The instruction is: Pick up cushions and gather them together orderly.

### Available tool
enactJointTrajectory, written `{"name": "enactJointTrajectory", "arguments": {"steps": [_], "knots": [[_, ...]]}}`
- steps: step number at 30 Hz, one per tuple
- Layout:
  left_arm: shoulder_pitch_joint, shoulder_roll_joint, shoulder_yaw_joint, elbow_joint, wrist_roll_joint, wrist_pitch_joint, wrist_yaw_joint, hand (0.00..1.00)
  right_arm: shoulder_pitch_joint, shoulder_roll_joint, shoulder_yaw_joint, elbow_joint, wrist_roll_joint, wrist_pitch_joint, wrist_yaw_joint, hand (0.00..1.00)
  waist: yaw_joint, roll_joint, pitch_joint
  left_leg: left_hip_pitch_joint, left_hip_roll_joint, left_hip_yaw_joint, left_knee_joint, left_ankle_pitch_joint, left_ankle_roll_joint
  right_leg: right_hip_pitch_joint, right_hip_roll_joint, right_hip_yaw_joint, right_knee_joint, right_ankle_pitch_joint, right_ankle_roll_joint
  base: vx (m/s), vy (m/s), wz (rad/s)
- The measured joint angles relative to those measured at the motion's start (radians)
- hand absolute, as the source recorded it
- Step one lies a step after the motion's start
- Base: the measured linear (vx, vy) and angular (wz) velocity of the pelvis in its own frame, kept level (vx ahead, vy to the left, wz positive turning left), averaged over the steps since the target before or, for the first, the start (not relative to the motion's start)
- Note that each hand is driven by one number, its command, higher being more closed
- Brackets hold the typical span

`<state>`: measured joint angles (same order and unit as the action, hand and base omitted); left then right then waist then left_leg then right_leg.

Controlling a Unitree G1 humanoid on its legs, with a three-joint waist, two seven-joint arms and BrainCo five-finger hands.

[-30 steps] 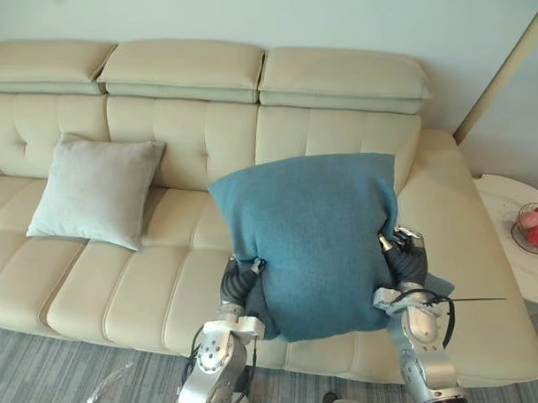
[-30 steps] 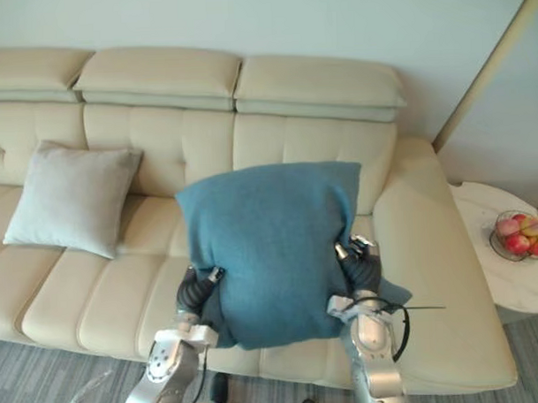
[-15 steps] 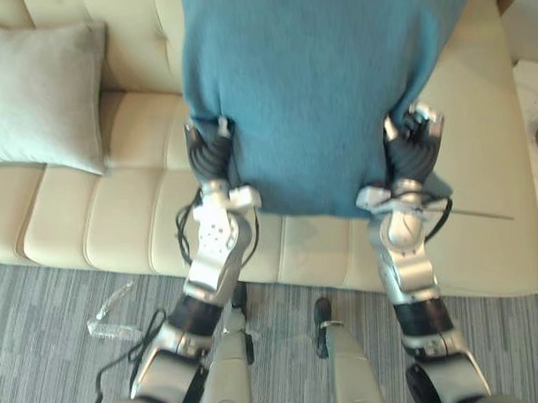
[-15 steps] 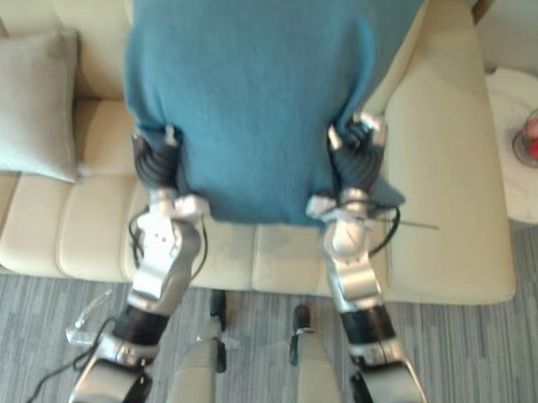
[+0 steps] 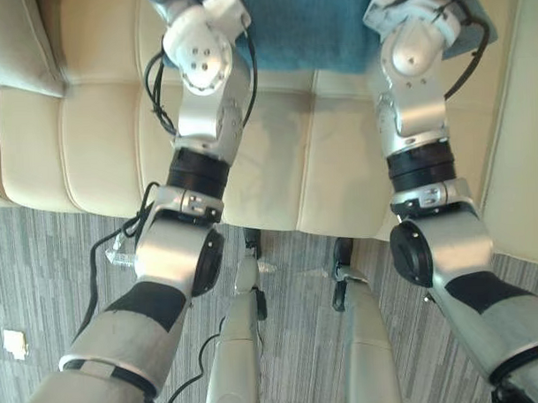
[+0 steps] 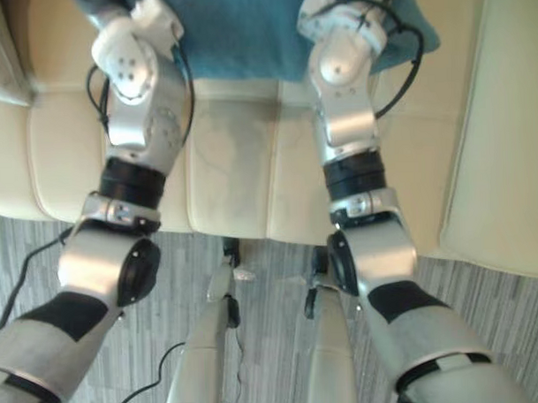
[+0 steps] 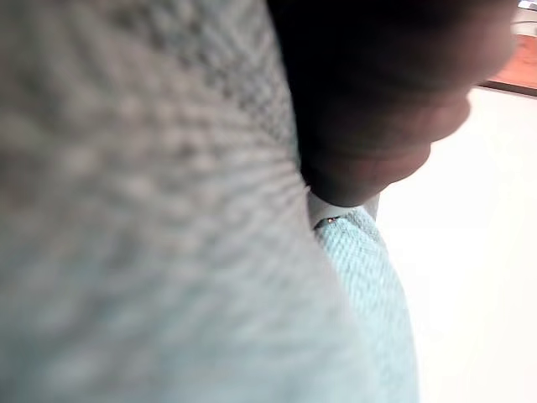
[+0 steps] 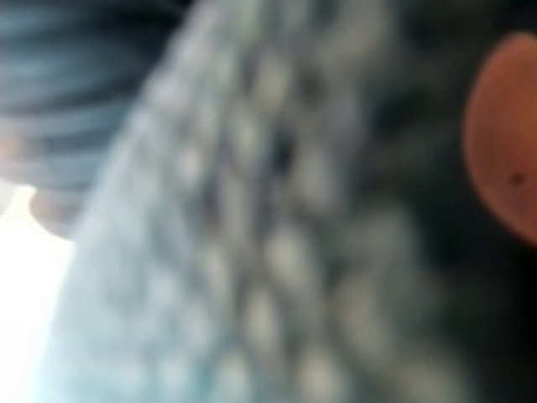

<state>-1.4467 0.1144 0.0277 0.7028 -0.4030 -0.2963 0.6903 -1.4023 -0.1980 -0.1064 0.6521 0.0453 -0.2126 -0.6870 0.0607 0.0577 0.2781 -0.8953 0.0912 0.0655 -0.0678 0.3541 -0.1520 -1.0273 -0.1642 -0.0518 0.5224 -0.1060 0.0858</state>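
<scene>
The teal knitted cushion [image 5: 307, 28] shows as a strip along the far edge of the eye views, above the cream sofa seat [image 5: 99, 145]. Both arms reach up to it, one at each side of its lower edge. In the left wrist view my left hand [image 7: 377, 101] presses dark against the teal cloth [image 7: 168, 210], gripping it. In the right wrist view the cloth [image 8: 252, 252] lies tight against my right hand [image 8: 75, 59], which holds the other side. A corner of the pale grey cushion [image 5: 7, 43] rests on the sofa far to the left.
The sofa's front edge runs across the middle, with grey striped carpet [image 5: 41, 262] below it. A clear plastic object [image 5: 120, 251] and a small white scrap [image 5: 15, 344] lie on the carpet at left. The sofa's wide end section [image 5: 524, 157] is at right.
The camera has tipped far down, so the sofa back and most of the teal cushion have left the picture. Both hands still hold the cushion.
</scene>
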Motion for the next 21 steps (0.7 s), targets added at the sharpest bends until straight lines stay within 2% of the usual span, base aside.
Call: {"name": "enactJointTrajectory", "arguments": {"steps": [1,4,8,12,17,18,19,21], "knots": [[-0.016,-0.013,0.016,0.004,-0.009,-0.001,-0.028,0.00,-0.006,0.001,-0.013,0.017,0.015,0.008,0.000,0.00,-0.002,0.001,0.027,-0.002,0.001,0.001,-0.001,0.000,0.000,-0.003,0.001,-0.001,-0.001,0.000,0.000,0.04,-0.079,-0.03],[-0.011,-0.044,0.056,0.058,-0.058,0.000,-0.090,0.00,-0.002,0.002,-0.013,0.037,0.082,0.025,0.000,0.00,-0.010,0.000,0.054,-0.006,0.002,0.003,-0.001,0.000,0.000,-0.004,0.003,-0.001,-0.006,0.000,0.000,0.04,-0.091,-0.01],[0.047,-0.073,0.074,0.079,-0.080,0.001,-0.127,0.00,0.009,0.004,-0.019,0.028,0.084,0.025,0.021,0.00,-0.021,0.001,0.062,-0.008,0.008,0.003,-0.013,0.000,0.000,-0.004,0.008,-0.006,-0.012,0.000,0.000,0.03,-0.096,0.00],[0.143,-0.103,0.104,0.079,-0.120,0.001,-0.177,0.00,0.087,0.002,-0.086,-0.052,0.122,0.020,0.061,0.00,-0.030,-0.001,0.063,-0.002,0.008,0.004,-0.018,0.000,0.000,-0.004,0.008,-0.007,-0.002,0.000,0.000,0.01,-0.103,0.02],[0.244,-0.081,0.113,0.062,-0.118,0.010,-0.223,0.00,0.190,0.002,-0.085,-0.093,0.199,0.009,0.145,0.00,-0.035,-0.012,0.077,0.071,0.010,0.009,-0.034,-0.005,-0.002,0.037,0.010,0.003,0.028,-0.017,-0.010,-0.03,-0.101,-0.07],[0.286,-0.053,0.111,0.030,-0.118,0.010,-0.249,0.00,0.256,-0.007,-0.079,-0.171,0.242,-0.015,0.192,0.00,-0.042,-0.013,0.077,0.096,0.014,0.009,-0.034,-0.036,0.001,0.058,0.012,0.000,0.039,-0.025,-0.012,-0.03,-0.071,-0.02],[0.290,-0.050,0.111,0.026,-0.118,0.009,-0.252,0.00,0.260,-0.008,-0.078,-0.177,0.245,-0.017,0.196,0.00,-0.042,-0.013,0.077,0.098,0.015,0.009,-0.034,-0.037,0.001,0.059,0.012,0.000,0.040,-0.025,-0.012,-0.05,-0.099,-0.02],[0.347,0.005,0.112,-0.016,-0.121,0.007,-0.281,0.00,0.335,-0.050,-0.055,-0.257,0.288,-0.038,0.247,0.00,-0.051,-0.013,0.077,0.125,0.015,0.010,-0.034,-0.042,0.008,0.086,0.013,0.000,0.041,-0.028,-0.011,-0.04,-0.075,-0.01]]}}
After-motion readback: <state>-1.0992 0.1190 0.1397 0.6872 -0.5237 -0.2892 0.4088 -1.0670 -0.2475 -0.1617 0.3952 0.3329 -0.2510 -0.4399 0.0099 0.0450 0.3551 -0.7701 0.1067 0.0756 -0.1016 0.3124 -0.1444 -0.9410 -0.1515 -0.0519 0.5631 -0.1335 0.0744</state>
